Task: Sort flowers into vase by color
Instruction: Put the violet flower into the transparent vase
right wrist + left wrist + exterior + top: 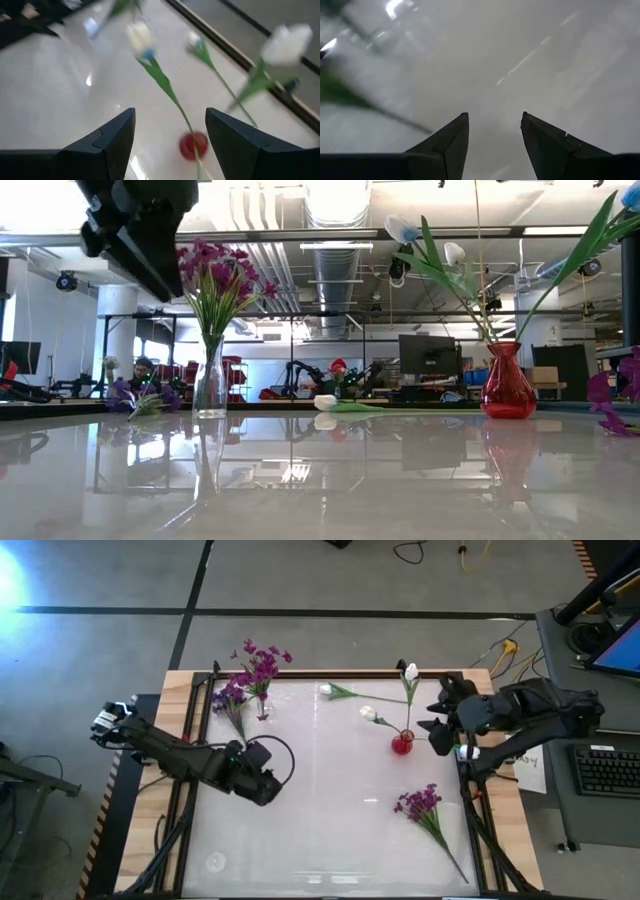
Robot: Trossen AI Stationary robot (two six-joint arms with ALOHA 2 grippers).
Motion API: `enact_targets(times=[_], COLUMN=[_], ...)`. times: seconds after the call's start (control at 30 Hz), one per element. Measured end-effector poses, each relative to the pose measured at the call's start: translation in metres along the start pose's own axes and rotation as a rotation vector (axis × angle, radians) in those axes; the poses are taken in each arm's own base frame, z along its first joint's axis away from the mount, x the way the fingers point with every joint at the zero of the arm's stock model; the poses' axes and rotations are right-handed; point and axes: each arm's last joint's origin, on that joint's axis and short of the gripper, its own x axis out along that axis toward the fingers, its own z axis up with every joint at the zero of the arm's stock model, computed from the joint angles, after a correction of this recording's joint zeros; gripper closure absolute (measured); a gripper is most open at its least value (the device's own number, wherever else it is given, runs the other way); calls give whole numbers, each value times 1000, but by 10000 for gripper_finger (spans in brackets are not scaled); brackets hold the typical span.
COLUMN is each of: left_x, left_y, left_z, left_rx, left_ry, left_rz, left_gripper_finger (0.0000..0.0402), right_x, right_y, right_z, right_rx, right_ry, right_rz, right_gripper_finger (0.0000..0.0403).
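My left gripper (264, 788) (495, 119) hangs open over the table's left middle and holds nothing. My right gripper (436, 733) (170, 114) is open just right of the red vase (402, 744) (192, 145), touching nothing. Three white tulips (410, 672) (141, 37) stand with their stems in that vase. A fourth white tulip (338, 692) (335, 404) lies flat on the table near the far edge. A clear vase (262, 710) (210, 380) holds a purple cluster (260, 664) (215, 275). One purple bunch (231, 700) lies beside it, another (424, 808) lies near the right edge.
The glossy white table has a wooden frame (330, 674) with dark rails. A keyboard (608, 768) and papers sit beyond the right edge, off the table. Bare tabletop (330, 830) spreads across the middle and the near side.
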Motion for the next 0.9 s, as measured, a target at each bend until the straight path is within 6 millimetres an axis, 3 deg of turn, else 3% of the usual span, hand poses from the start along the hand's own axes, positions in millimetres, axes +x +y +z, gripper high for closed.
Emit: enact_targets(times=[0.3,0.6,0.9], left_x=[9,47,88], left_y=[18,33,63], left_z=[-11,-30,-33], left_rx=[-260,-367,-530], left_ry=[-27,-70,-75], left_rz=[257,412,499], left_gripper_finger=[233,233,232], right_x=[4,18,26], right_y=[-2,8,15], right_z=[-6,-3,-2], right_rx=[-2,-62,-94], right_ry=[75,107,130], right_rz=[-63,-94,-111], right_gripper_finger=[170,170,170])
